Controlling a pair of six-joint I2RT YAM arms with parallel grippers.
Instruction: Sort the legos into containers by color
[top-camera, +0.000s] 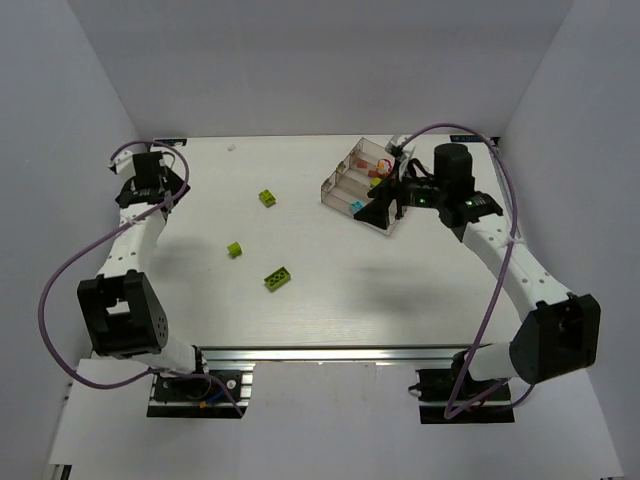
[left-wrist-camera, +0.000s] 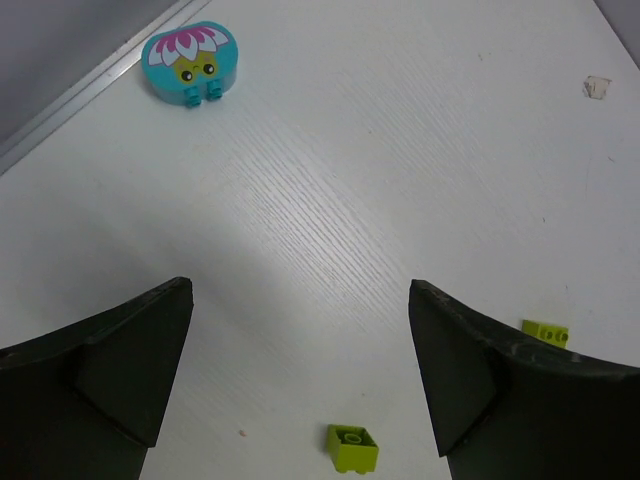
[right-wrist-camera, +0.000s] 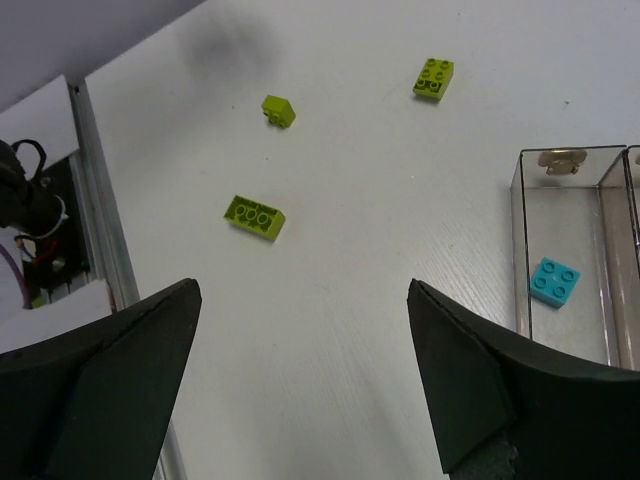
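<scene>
White table (top-camera: 330, 300): left tool (left-wrist-camera: 300, 290) wide open, empty; right tool (right-wrist-camera: 303, 288) wide open, empty

Overhead view and close, downward wrist views share the green legos (top-camera: 278, 277) (left-wrist-camera: 352, 447) (right-wrist-camera: 254, 217).
</scene>
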